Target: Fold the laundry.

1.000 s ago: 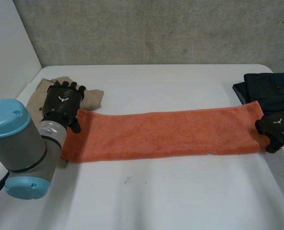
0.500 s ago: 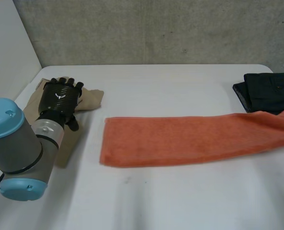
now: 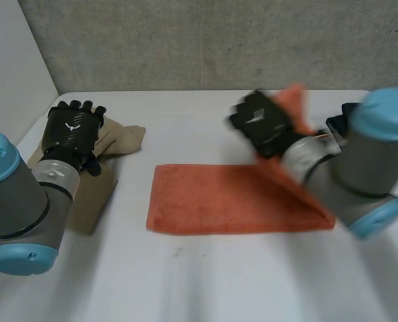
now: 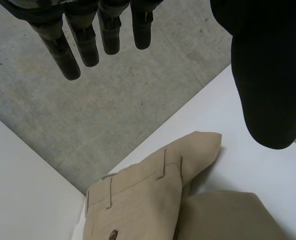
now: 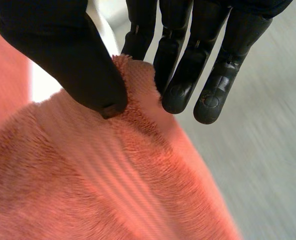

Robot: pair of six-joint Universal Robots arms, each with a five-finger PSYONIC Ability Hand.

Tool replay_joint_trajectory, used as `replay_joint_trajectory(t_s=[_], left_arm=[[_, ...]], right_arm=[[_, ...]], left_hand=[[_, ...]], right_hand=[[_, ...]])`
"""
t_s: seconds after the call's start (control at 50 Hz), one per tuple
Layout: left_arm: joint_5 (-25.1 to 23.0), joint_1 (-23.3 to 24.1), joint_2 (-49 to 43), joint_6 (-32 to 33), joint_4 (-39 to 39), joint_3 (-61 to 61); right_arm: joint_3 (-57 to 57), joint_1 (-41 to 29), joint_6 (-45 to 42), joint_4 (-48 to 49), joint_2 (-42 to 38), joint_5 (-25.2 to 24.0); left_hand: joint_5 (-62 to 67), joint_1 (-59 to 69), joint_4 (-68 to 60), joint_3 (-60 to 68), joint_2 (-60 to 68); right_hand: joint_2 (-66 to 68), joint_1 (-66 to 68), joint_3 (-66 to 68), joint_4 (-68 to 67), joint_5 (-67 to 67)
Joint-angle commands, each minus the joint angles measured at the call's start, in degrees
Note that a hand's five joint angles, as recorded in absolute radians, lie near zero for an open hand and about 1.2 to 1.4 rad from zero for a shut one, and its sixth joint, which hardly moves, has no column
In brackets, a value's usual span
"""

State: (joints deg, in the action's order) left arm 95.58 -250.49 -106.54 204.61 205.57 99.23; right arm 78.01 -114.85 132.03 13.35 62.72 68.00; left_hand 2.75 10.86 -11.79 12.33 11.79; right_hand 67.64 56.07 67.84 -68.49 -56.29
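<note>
Right fingers [image 5: 182,75]: pinching one end of the orange towel [image 3: 219,208] against the thumb [image 5: 73,55]; the pile is bunching between them.
Right hand [image 3: 262,124]: holding that end raised above the bench [image 3: 199,282], over the middle of the towel's flat part.
Left fingers [image 4: 88,45]: hanging straight and spread, holding nothing.
Left hand [image 3: 68,131]: hovering over the khaki trousers [image 3: 118,141], clear of the towel.
Towel position: the flat part is lying mid-bench. From its end near the right arm [image 3: 360,168] the cloth is sloping up into the right hand's pinch.
Other laundry: the trousers are lying in a loose heap at the bench's left end. A dark garment [image 3: 337,127] is sitting at the far right, mostly hidden behind the right arm.
Progress (judgement): the towel's half-fold is under way, not finished. The raised end is not yet lying on the opposite end.
Remaining (judgement): laying and squaring that end, probably one more fold, then the trousers, which are looking unfolded. The dark garment is looking already folded.
</note>
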Motion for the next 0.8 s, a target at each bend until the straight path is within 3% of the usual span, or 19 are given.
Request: replay_joint_trajectory(t_s=[0.02, 0.22, 0.28, 0.38, 0.48, 0.56, 0.7, 0.8], left_arm=[[-0.04, -0.79, 0.02, 0.0, 0.01, 0.09], [-0.13, -0.36, -0.68, 0.0, 0.01, 0.09], [-0.13, -0.18, -0.77, 0.0, 0.01, 0.0], [-0.04, 1.84, -0.69, -0.09, 0.01, -0.96], [-0.22, 6.05, -0.69, 0.0, 0.1, -2.45], [-0.31, 10.01, -0.95, 0.0, -0.08, -4.04], [-0.31, 16.51, -8.4, -0.88, -0.34, -8.86], [-0.04, 17.84, -15.62, -0.79, -0.69, -13.61]], right_arm=[[-7.34, -12.49, 1.91, 1.24, -12.7, -3.4], [-9.63, -18.57, 3.93, 2.91, -20.89, -4.9], [-8.84, -18.57, 4.63, 2.47, -19.84, -3.93], [-6.3, -17.52, 9.98, 2.39, -13.96, -2.44], [-2.0, -11.82, 22.44, 1.43, -5.45, 9.04], [1.95, -8.3, 28.18, -2.78, 0.54, 14.95], [10.82, 0.4, 29.16, -10.88, 2.4, 15.23], [16.55, 3.31, 28.63, -7.99, 2.58, 14.97]], left_hand=[[-2.75, -0.86, 1.79, -2.33, -1.79], [-2.75, -0.86, 1.79, -2.33, -1.79], [-2.75, -0.86, 1.79, -2.33, -1.79], [-2.75, -0.86, 1.79, -2.33, -1.79], [-2.75, -0.86, 1.79, -2.33, -1.79], [-2.75, -0.86, 1.79, -2.33, -1.79], [-2.53, -0.65, 1.58, -2.11, -1.58], [-2.03, -0.15, 1.07, -1.61, -1.07]], right_hand=[[12.36, 23.93, 12.16, -11.51, -13.71], [12.36, 23.93, 12.16, -11.51, -13.71], [-18.09, -6.53, -18.3, 18.94, 16.74], [-57.64, -46.07, -57.84, 58.49, 56.29], [-57.64, -46.07, -57.84, 58.49, 56.29], [-57.64, -46.07, -57.84, 58.49, 56.29], [-57.64, -46.07, -57.84, 58.49, 56.29], [-57.64, -46.07, -57.84, 58.49, 56.29]])
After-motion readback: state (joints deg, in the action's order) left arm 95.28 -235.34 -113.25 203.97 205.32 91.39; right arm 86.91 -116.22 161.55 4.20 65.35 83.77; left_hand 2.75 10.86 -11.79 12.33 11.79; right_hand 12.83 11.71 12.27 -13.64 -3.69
